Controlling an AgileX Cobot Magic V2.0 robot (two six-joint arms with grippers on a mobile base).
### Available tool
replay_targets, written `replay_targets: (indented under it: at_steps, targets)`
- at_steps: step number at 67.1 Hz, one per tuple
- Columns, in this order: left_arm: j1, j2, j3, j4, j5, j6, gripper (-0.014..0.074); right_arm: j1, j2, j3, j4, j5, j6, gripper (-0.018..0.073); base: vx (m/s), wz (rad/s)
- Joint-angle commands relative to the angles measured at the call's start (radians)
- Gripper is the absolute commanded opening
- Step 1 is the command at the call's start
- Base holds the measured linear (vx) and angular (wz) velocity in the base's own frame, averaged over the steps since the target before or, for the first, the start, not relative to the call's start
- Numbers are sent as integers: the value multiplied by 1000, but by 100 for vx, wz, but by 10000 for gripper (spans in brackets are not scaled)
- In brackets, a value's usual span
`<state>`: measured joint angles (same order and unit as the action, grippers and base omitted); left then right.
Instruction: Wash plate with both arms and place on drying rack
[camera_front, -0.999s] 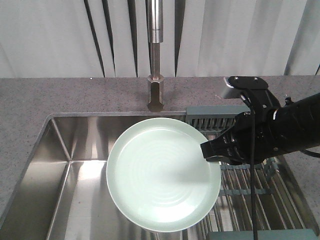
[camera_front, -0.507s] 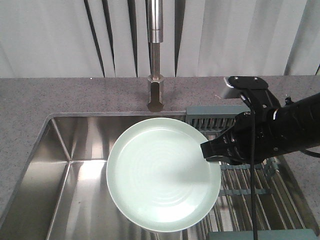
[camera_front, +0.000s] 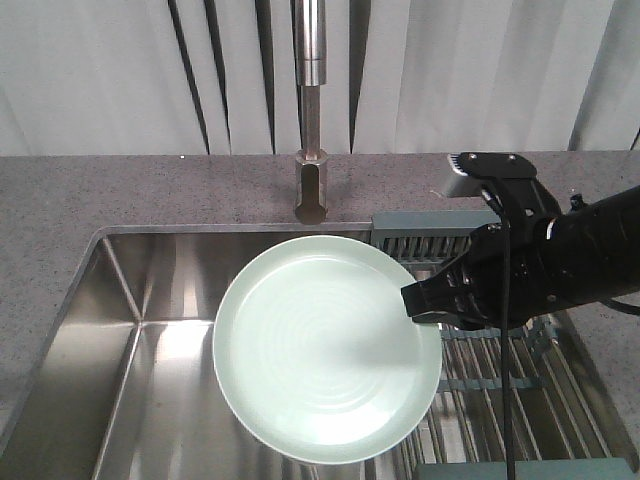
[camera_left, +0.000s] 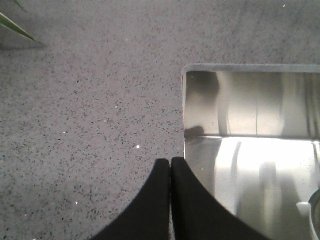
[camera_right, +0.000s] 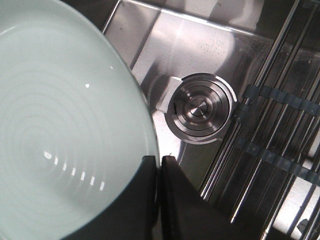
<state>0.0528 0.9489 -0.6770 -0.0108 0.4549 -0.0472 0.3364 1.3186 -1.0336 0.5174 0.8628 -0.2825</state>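
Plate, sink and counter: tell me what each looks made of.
The plate looks like glazed ceramic, possibly hard plastic: pale green, glossy, with faint concentric rings and light glints. The sink looks like brushed stainless steel: silvery walls with soft reflections. The counter looks like grey speckled stone or a stone-look composite, matte.

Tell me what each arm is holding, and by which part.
The right gripper pinches the plate by its rim; the left gripper holds nothing.
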Motion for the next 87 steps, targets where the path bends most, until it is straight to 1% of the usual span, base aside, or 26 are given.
replay_targets:
  at_steps: [1, 4, 10, 15, 19, 20, 21, 28, 30, 31, 33, 34, 39, 51, 54, 55, 56, 59, 62, 68, 77, 87]
  targets:
    - [0, 40, -45, -14, -66, -10, 2, -1, -29, -30, 29, -34, -6, -1, 0, 0]
    - [0, 63, -60, -14, -50, -2, 17, -1, -29, -30, 29, -34, -6, -1, 0, 0]
    - [0, 116, -116, -15, 19, 21, 78, -1, -29, -30, 29, -34, -6, -1, 0, 0]
    - [0, 160, -166, -18, 58, 47, 158, -1, -29, -30, 29, -34, -6, -1, 0, 0]
    - [0, 191, -201, -37, 88, 81, 251, -1, -29, -30, 29, -34, -6, -1, 0, 0]
    - [0, 198, -209, -43, 92, 93, 262, -1, -29, -30, 29, -34, -6, -1, 0, 0]
    - [0, 202, -216, -53, 93, 99, 295, -1, -29, -30, 29, -34, -6, -1, 0, 0]
    - [0, 247, -258, -143, 94, 191, 441, -1, -29, -30, 29, -34, -6, -1, 0, 0]
    - [0, 260, -271, -187, 92, 245, 484, -1, -29, -30, 29, -34, -6, -1, 0, 0]
    - [0, 263, -276, -197, 92, 269, 492, -1, -29, -30, 29, -34, -6, -1, 0, 0]
    - [0, 275, -288, -250, 92, 310, 520, -1, -29, -30, 29, -34, -6, -1, 0, 0]
    - [0, 280, -293, -274, 95, 352, 539, -1, -29, -30, 29, -34, -6, -1, 0, 0]
    - [0, 305, -321, -405, 107, 506, 581, -1, -29, -30, 29, -34, -6, -1, 0, 0]
    - [0, 389, -389, -725, 163, 843, 593, -1, -29, -30, 29, -34, -6, -1, 0, 0]
    - [0, 414, -407, -792, 173, 912, 593, -1, -29, -30, 29, -34, -6, -1, 0, 0]
    - [0, 422, -413, -802, 177, 935, 593, -1, -29, -30, 29, -34, -6, -1, 0, 0]
    - [0, 431, -419, -831, 185, 958, 593, -1, -29, -30, 29, -34, -6, -1, 0, 0]
    - [0, 458, -441, -883, 204, 1018, 593, -1, -29, -30, 29, -34, -6, -1, 0, 0]
    - [0, 487, -471, -925, 236, 1085, 593, -1, -29, -30, 29, -34, -6, -1, 0, 0]
    - [0, 548, -528, -989, 286, 1176, 593, -1, -29, -30, 29, -34, -6, -1, 0, 0]
    - [0, 643, -613, -1052, 372, 1340, 593, -1, -29, -30, 29, -34, -6, -1, 0, 0]
    - [-12, 737, -705, -1108, 442, 1450, 593, -1, -29, -30, 29, -34, -6, -1, 0, 0]
